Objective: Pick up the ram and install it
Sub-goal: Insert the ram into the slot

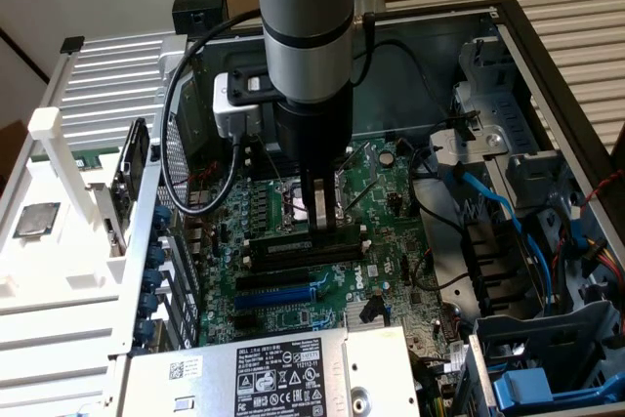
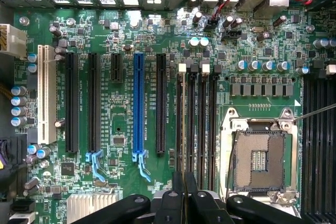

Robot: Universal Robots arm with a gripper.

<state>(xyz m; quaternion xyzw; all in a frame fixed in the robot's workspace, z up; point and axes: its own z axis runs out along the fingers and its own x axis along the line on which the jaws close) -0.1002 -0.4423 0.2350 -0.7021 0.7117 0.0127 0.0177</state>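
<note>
Green motherboard [image 1: 389, 197]: my narrowed fingers [image 2: 178, 199] are pinching the ram [image 1: 293, 247], which is standing edge-up on it.

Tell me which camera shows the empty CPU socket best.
The wrist view: the CPU socket lies open and almost whole, seen from straight above. In the exterior view the gripper covers most of it; its edges peek out beside it.

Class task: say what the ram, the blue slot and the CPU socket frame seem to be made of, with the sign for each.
The ram: probably circuit-board laminate, matt; a thin flat stick with a pale label. The blue slot: likely moulded plastic; even, dull colour. The CPU socket frame: metal, apparently; silvery, bright sheen.
</note>
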